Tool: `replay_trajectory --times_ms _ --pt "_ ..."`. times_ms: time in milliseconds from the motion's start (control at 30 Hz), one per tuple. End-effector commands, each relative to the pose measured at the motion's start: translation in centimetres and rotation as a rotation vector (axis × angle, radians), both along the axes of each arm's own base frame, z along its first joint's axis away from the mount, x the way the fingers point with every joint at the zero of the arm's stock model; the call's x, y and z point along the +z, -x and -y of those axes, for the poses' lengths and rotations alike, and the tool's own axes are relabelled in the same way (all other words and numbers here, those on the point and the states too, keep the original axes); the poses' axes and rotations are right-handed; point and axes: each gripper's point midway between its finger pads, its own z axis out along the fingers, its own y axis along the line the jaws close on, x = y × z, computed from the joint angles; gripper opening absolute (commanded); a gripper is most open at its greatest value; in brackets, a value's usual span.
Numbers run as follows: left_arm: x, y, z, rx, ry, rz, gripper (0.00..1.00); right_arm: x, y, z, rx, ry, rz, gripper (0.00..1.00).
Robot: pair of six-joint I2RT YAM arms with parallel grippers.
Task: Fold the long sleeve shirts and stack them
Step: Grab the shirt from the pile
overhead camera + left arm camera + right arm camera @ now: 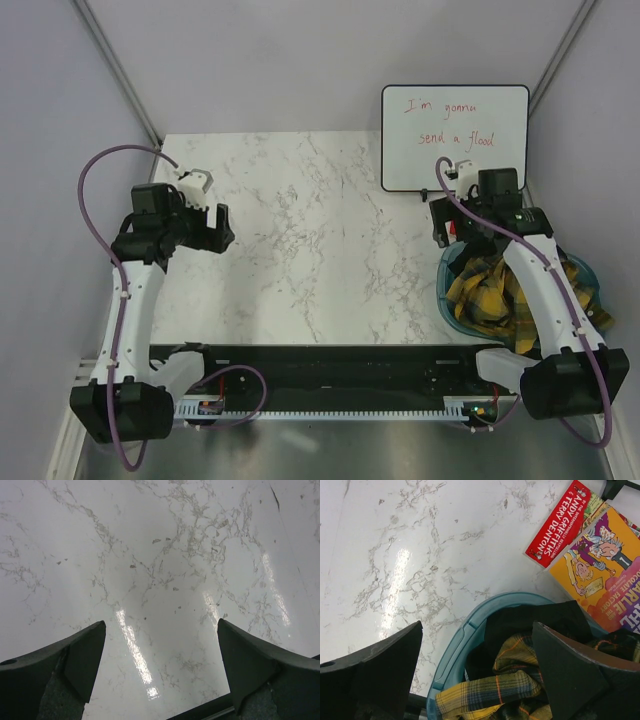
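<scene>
A yellow-and-black plaid flannel shirt (487,290) lies crumpled in a teal basket (448,272) at the table's right edge. In the right wrist view the shirt (512,680) fills the basket (465,635), with dark cloth (535,620) beside it. My right gripper (452,222) is open and empty, hovering over the basket's far rim; in the wrist view my right gripper (477,645) stands with its jaws wide apart. My left gripper (218,228) is open and empty above bare marble at the left; it also shows in the left wrist view (161,630).
A whiteboard (455,138) with red writing lies at the back right. Colourful books (592,555) lie on the table just beyond the basket. A black rail (330,360) runs along the near edge. Grey walls enclose the table.
</scene>
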Motion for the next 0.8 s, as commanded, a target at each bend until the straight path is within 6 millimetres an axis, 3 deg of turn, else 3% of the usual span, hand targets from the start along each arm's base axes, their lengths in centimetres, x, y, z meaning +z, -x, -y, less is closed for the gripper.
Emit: replay_trajectory --times_ms 0,200,233,400,533,767 --pt "0.9 -0.5 -0.1 0.01 -0.037 0.019 0.99 2.5 0.4 0.1 0.03 0.014 0.05 0.98" --pt "0.7 -0.5 2.0 -0.069 -0.139 0.023 1.0 2.7 1.7 2.6 0.016 0.065 -0.007 0.98" --pt "0.7 -0.5 2.2 -0.077 -0.142 0.022 0.99 2.8 2.4 4.3 -0.034 0.076 -0.028 0.98" --pt "0.3 -0.5 3.5 -0.118 -0.121 0.005 0.99 4.2 5.3 7.6 -0.072 0.141 -0.064 0.98" --pt "-0.2 -0.3 4.2 -0.143 -0.089 -0.016 0.99 2.0 8.4 10.0 -0.093 0.189 -0.21 0.98" --pt "-0.9 0.2 4.2 -0.16 -0.094 -0.035 0.99 -5.4 10.9 12.2 -0.141 0.206 -0.437 0.98"
